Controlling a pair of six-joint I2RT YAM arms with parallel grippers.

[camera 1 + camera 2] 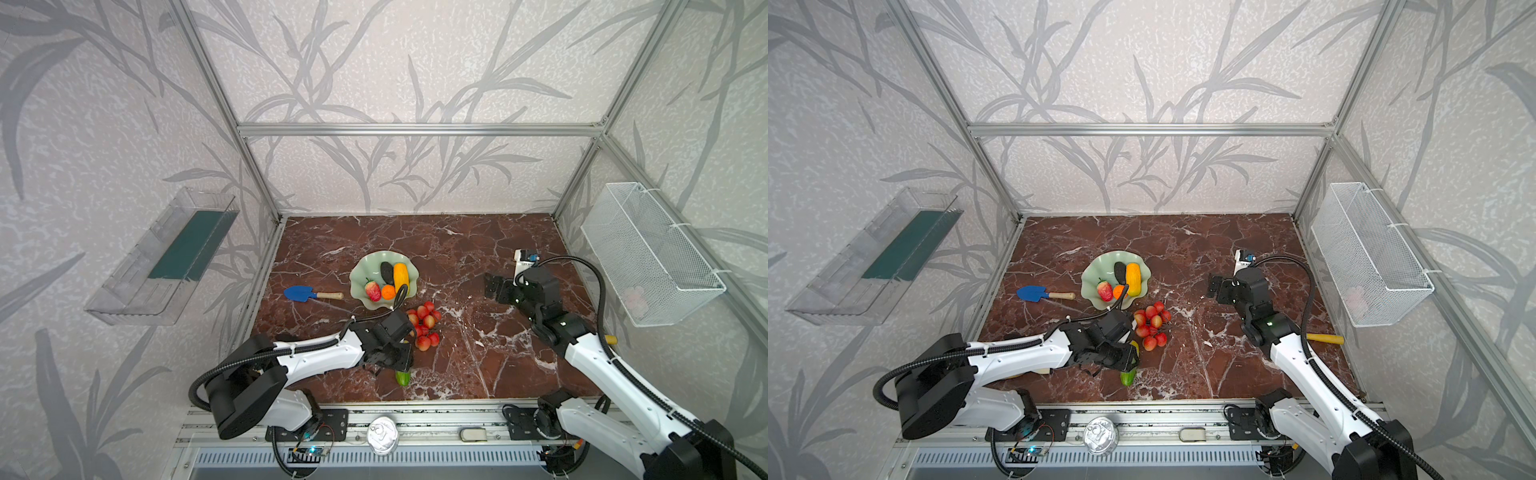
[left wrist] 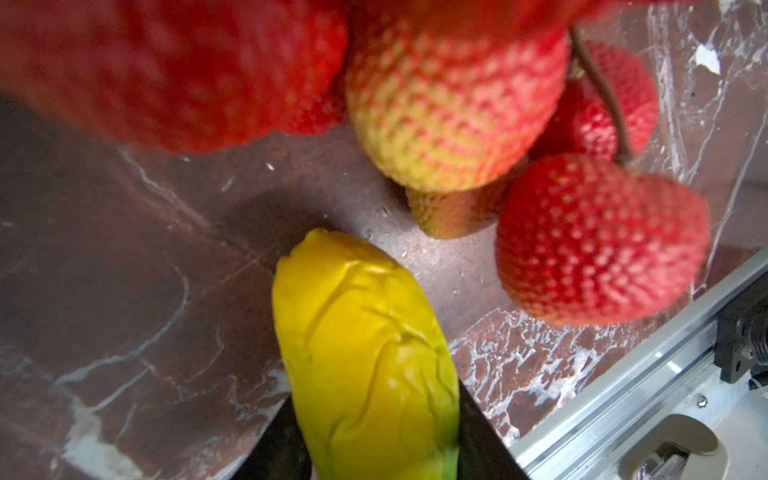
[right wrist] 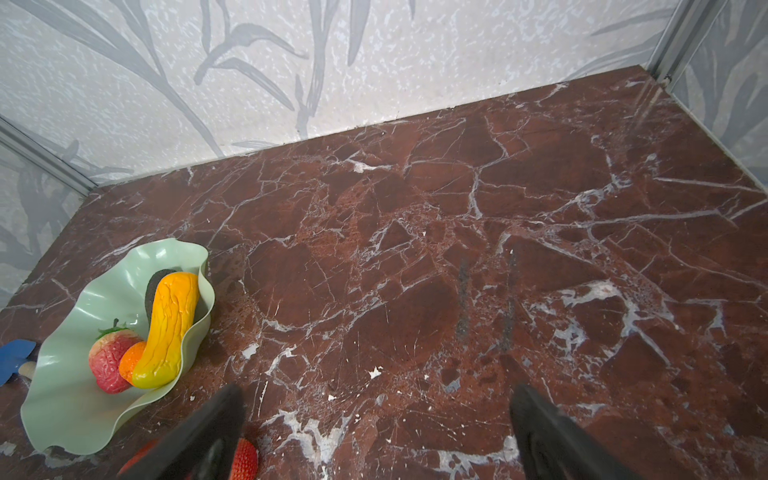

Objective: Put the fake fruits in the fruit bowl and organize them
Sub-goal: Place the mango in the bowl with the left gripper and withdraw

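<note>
Four fake fruits (image 1: 400,274) sitting in the fruit bowl (image 1: 365,270) at frame centre, red cluster (image 1: 424,328) lying just below it, left gripper (image 1: 399,360) pinching the yellow-green oblong (image 2: 365,353), grip showing best in left wrist view, right gripper (image 3: 378,395) gaping wide over the marble (image 3: 540,208).

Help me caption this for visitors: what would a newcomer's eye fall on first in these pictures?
The pale mint-green wavy-rimmed bowl on the dark red marble tabletop, a little left of centre, stands out first, with a yellow-orange plastic gourd and other fruits in it. Just in front of it lies a cluster of bumpy red plastic fruits. Beside that cluster the left gripper is closed on a yellow-green oblong plastic fruit.
</note>
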